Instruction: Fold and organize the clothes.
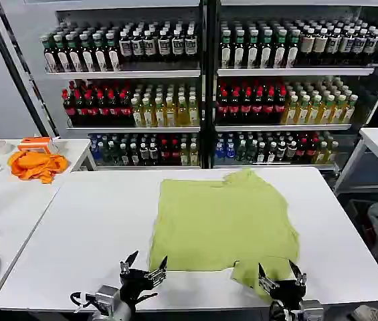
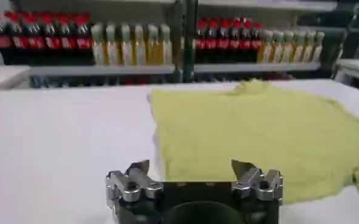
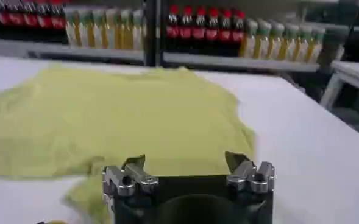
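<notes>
While the T-shirt [image 1: 222,224] lies mid-frame, barely folded, your left gripper [image 1: 143,270] and right gripper [image 1: 281,275] wait wide open, bottom edge.

T-shirt [image 1: 223,224]: 1 | orange cloth [image 1: 37,164]: 1 | left gripper [image 1: 143,268]: 1 | right gripper [image 1: 281,273]: 1

The T-shirt [image 1: 223,224] is a plain light yellow-green with no print, lying on a white table [image 1: 81,227]. An orange cloth [image 1: 37,164] sits on a white side table [image 1: 1,200]. Shelves behind hold bottles [image 1: 175,110] in red, yellow and green rows.
</notes>
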`<act>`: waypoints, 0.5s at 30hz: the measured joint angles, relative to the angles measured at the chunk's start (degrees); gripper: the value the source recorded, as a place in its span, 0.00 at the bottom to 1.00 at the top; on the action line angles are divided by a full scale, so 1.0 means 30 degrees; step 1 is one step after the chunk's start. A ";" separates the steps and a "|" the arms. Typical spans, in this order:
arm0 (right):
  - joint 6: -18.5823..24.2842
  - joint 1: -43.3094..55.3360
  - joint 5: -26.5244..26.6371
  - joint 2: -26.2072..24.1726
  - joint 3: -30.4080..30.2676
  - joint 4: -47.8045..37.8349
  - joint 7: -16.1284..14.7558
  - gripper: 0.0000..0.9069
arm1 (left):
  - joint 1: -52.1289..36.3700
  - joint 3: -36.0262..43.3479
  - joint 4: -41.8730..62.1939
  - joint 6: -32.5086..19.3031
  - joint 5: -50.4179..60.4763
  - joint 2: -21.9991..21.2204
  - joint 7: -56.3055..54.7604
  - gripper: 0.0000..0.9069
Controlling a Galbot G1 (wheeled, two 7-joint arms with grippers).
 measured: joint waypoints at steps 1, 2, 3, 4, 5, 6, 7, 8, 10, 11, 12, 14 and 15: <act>-0.0030 -0.0101 0.0016 -0.0016 0.0004 -0.0038 0.0038 1.00 | -0.0070 0.0070 0.0087 0.0139 -0.0065 -0.0004 -0.0016 1.00; -0.0058 -0.0220 0.0044 -0.0017 -0.0009 -0.0062 0.0060 1.00 | -0.0159 0.0144 0.0192 0.0285 -0.0121 -0.0030 -0.0047 1.00; -0.0073 -0.0292 0.0052 -0.0009 -0.0027 -0.0076 0.0095 1.00 | -0.0232 0.0203 0.0296 0.0394 -0.0159 -0.0056 -0.0090 1.00; -0.0088 -0.0338 0.0061 0.0010 -0.0053 -0.0081 0.0121 1.00 | -0.0322 0.0277 0.0404 0.0504 -0.0198 -0.0079 -0.0103 0.92; -0.0109 -0.0384 0.0081 0.0028 -0.0074 -0.0081 0.0143 1.00 | -0.0421 0.0339 0.0511 0.0590 -0.0228 -0.0078 -0.0127 0.56; -0.0137 -0.0422 0.0113 0.0050 -0.0092 -0.0082 0.0184 1.00 | -0.0517 0.0408 0.0623 0.0667 -0.0257 -0.0075 -0.0158 0.02; -0.0171 -0.0456 0.0147 0.0075 -0.0118 -0.0081 0.0211 1.00 | -0.0598 0.0487 0.0733 0.0751 -0.0297 -0.0071 -0.0164 0.02; -0.0208 -0.0509 0.0195 0.0112 -0.0156 -0.0083 0.0223 0.84 | -0.0667 0.0551 0.0830 0.0813 -0.0321 -0.0069 -0.0163 0.02; -0.0242 -0.0595 0.0283 0.0163 -0.0213 -0.0125 0.0226 0.00 | -0.0761 0.0641 0.1009 0.0929 -0.0373 -0.0075 -0.0170 0.02; -0.0263 -0.0627 0.0341 0.0189 -0.0243 -0.0159 0.0231 0.00 | -0.0798 0.0661 0.1099 0.0967 -0.0391 -0.0076 -0.0188 0.02; -0.0294 -0.0632 0.0391 0.0217 -0.0260 -0.0189 0.0269 0.00 | -0.0845 0.0689 0.1195 0.0994 -0.0434 -0.0080 -0.0193 0.02; -0.0365 -0.0663 0.0535 0.0267 -0.0304 -0.0224 0.0344 0.00 | -0.0892 0.0703 0.1302 0.1034 -0.0530 -0.0043 -0.0186 0.02; -0.0421 -0.0697 0.0610 0.0285 -0.0308 -0.0223 0.0374 0.00 | -0.0904 0.0714 0.1340 0.1084 -0.0606 -0.0016 -0.0158 0.02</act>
